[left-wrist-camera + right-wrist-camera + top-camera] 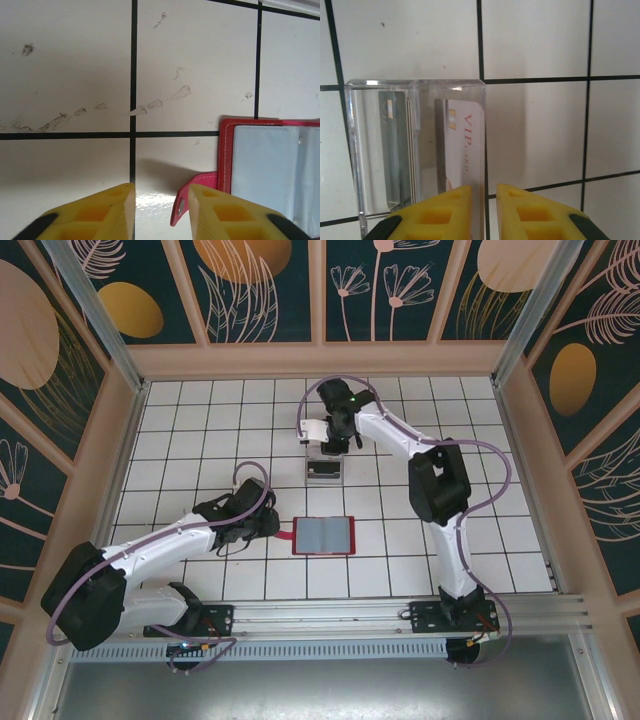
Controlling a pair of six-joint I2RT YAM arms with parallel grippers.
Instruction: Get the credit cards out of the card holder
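A: Where to look for the card holder (323,536) now?
B: To the right of the left pincer (161,188), flat on the table (70,165), spread open with the grey lining up. Closing tab (179,207) partly inside the gap of that pincer, close against one side, not pinched.
A: So, left pincer released?
B: Yes. Parted, bare table visible in between, nothing grasped.
A: And the credit cards (462,145)?
B: Well apart from the left pincer, directly under the right pincer (484,189). Standing on edge inside the clear box (355,150): a pale one just below it, darker ones further to the side.
A: Right pincer clenched on a card?
B: Cannot tell. Fingers (515,210) only narrowly apart, with the pale card's edge and the box wall running down between them. Pressing or free, impossible to decide.
A: Which step, then?
B: Seemingly the placing of a card into the box. Any card left in the grey pockets? Impossible to judge from here.
A: Needed next?
B: Probably to raise the right pincer straight up, clear of the box rim, without dragging the card out. Then to check the pockets and, in case of a card there, to hold the tab down with the left pincer and slide that card out with the right one.
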